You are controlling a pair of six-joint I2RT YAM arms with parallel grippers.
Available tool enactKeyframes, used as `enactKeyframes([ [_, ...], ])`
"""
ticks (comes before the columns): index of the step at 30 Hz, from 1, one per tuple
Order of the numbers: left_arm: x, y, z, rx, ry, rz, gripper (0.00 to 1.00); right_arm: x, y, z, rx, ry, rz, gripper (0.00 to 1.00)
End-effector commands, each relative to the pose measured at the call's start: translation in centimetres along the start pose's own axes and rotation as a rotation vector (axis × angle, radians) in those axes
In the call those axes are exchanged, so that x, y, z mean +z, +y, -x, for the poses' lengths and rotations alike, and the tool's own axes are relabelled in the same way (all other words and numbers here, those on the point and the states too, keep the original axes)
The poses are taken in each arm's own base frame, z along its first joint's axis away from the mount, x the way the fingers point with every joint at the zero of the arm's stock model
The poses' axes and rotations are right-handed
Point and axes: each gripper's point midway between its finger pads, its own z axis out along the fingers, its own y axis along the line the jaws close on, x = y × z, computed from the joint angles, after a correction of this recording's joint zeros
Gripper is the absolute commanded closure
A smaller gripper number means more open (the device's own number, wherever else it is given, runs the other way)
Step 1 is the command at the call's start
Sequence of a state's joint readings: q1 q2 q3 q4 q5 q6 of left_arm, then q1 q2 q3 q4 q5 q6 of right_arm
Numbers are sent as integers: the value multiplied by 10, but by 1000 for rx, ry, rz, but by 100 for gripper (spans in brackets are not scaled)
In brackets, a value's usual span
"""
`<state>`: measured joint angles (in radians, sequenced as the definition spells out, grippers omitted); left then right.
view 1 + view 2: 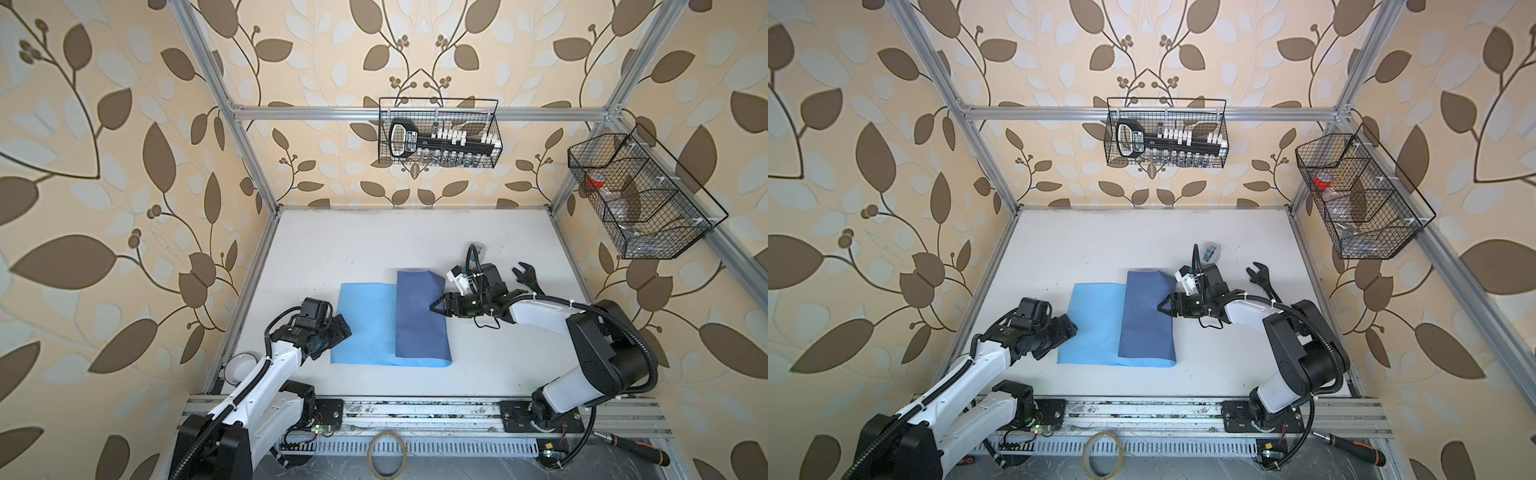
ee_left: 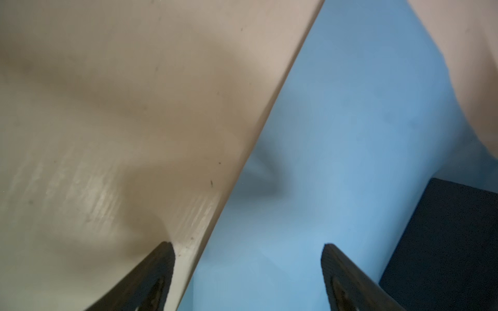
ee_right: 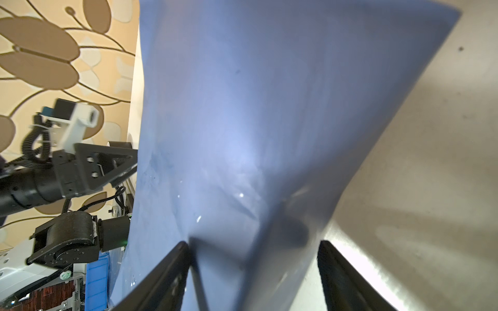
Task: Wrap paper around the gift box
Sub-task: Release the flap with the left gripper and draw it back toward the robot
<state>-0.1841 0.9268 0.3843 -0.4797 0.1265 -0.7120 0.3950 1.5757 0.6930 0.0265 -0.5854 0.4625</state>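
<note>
The paper lies flat on the white table, light sky-blue face up. Its right part is folded over to the left, so the slate-blue flap faces up in both top views. That flap hides the gift box in the top views. The left wrist view shows a dark navy corner of the gift box on the light blue paper. My left gripper hovers open over the paper's left edge, holding nothing. My right gripper is open at the flap's right edge, its jaws straddling the draped paper.
A small clear tape dispenser and a black adjustable wrench lie behind the right arm. Wire baskets hang on the back wall and the right wall. A tape roll and a screwdriver lie beyond the front rail.
</note>
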Motion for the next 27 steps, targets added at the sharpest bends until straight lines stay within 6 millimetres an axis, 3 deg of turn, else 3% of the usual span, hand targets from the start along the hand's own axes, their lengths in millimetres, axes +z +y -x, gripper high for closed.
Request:
enactKeyframes([
  [1, 7, -3, -17, -4, 73, -32, 17, 5, -61, -51, 83, 132, -243, 25],
  [5, 3, -26, -29, 13, 126, -169, 26, 6, -60, -52, 81, 133, -243, 25],
  [7, 2, -35, -29, 10, 124, -225, 33, 7, -58, -52, 79, 136, -238, 25],
  [10, 0, -47, -25, 39, 119, -274, 36, 7, -58, -52, 75, 137, -240, 25],
  [20, -15, -76, 17, 114, -35, -350, 28, 6, -56, -52, 68, 133, -237, 26],
  [27, -11, -89, 40, 141, -60, -374, 26, 8, -55, -53, 70, 140, -234, 28],
])
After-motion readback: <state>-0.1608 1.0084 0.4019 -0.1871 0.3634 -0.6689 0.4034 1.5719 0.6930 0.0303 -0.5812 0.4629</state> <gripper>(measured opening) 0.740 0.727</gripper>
